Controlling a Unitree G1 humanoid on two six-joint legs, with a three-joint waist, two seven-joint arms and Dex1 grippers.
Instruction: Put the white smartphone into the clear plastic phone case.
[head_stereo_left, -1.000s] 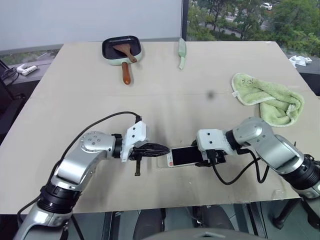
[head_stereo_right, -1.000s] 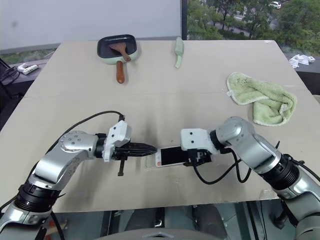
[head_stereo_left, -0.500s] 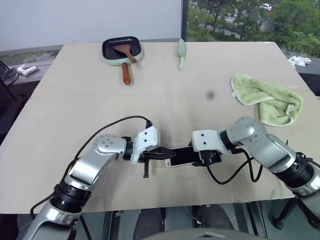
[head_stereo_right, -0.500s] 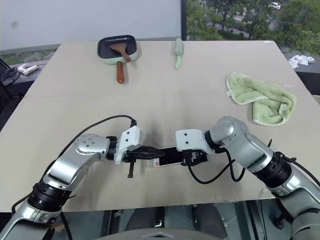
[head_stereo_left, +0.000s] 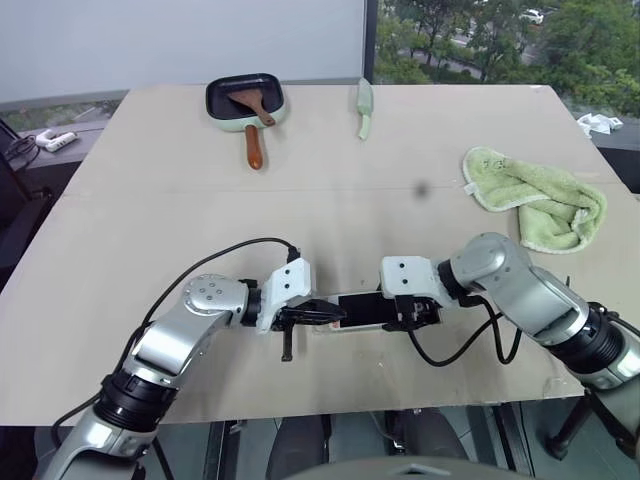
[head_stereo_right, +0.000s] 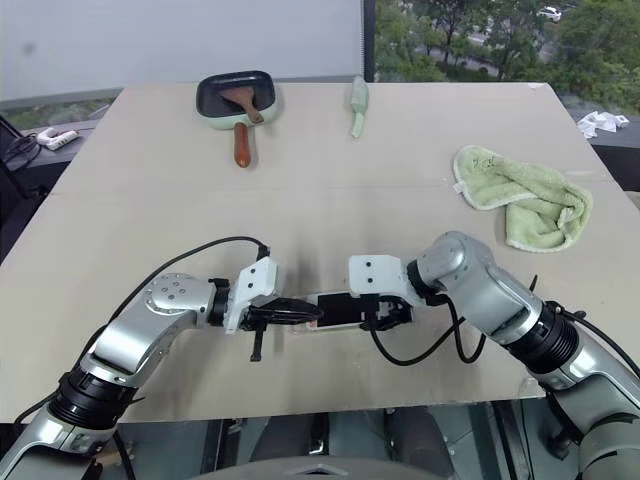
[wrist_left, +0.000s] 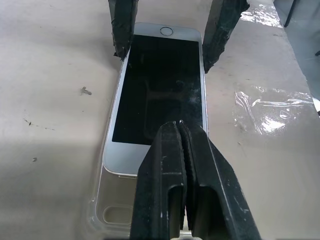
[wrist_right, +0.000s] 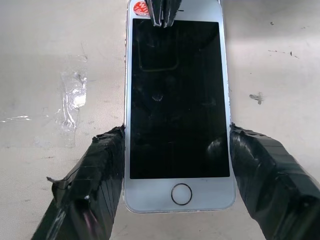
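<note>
My right pincer (wrist_right: 176, 170) pinches the phone (wrist_right: 175, 100) (partly in the case (wrist_left: 107, 210)); my left pincer (wrist_left: 182, 132), pressed together, rests on its screen.

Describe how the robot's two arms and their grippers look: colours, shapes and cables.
Both arms are rounded silver-grey shells with black ring joints near the elbows. Each wrist carries a boxy white block, and a black cable loops from it along the arm. The left gripper has two slim, smooth black fingers. The right gripper has thicker fingers wrapped in wrinkled black tape.
</note>
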